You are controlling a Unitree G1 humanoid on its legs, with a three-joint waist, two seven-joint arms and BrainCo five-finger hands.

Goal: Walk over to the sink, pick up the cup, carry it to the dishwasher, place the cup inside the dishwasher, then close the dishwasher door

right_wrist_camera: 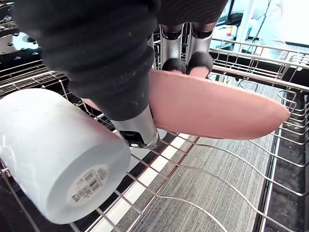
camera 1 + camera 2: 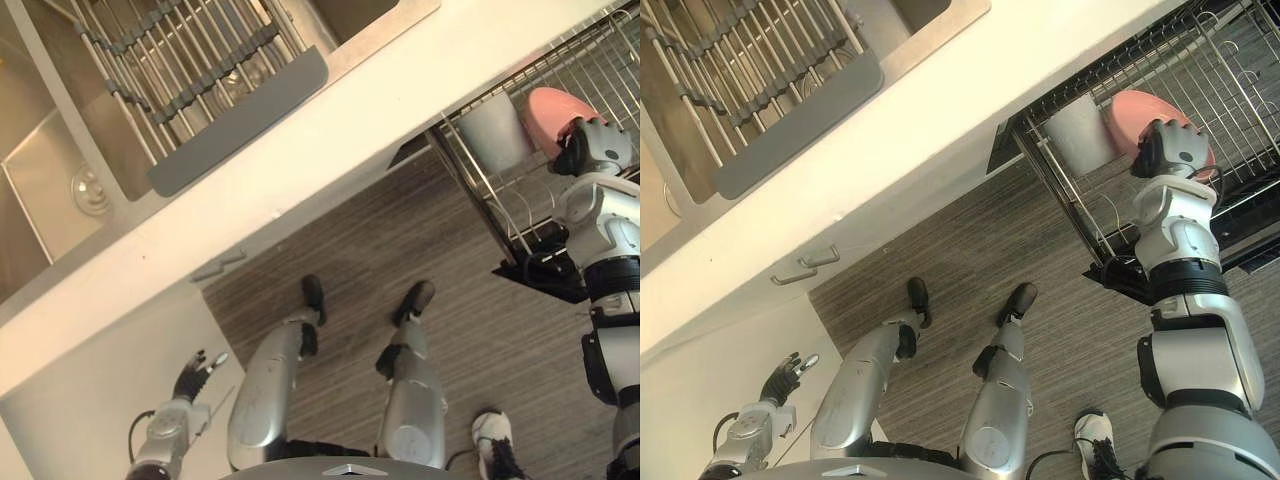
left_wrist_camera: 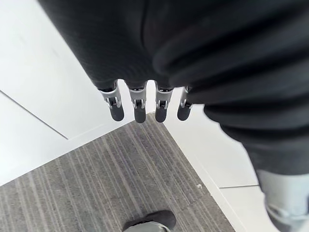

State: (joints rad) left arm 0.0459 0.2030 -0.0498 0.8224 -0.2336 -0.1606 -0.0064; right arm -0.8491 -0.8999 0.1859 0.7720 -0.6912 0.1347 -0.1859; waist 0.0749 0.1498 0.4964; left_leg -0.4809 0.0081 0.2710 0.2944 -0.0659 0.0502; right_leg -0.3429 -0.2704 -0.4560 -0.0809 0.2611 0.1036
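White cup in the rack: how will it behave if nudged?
The cup lies on its side across the rack wires, so likely rolls. Smooth white wall: probably slippery, chippable. The pink dish in the right hand could bump it.

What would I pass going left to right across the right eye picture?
left hand → white cup → pink dish, which the right hand grips in the dishwasher rack.

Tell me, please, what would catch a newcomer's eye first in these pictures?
The right hand pinches a pink dish between fingers and thumb at the pulled-out dishwasher rack. Beside it a white cup lies on its side in that rack. The left hand hangs open by the white cabinet.
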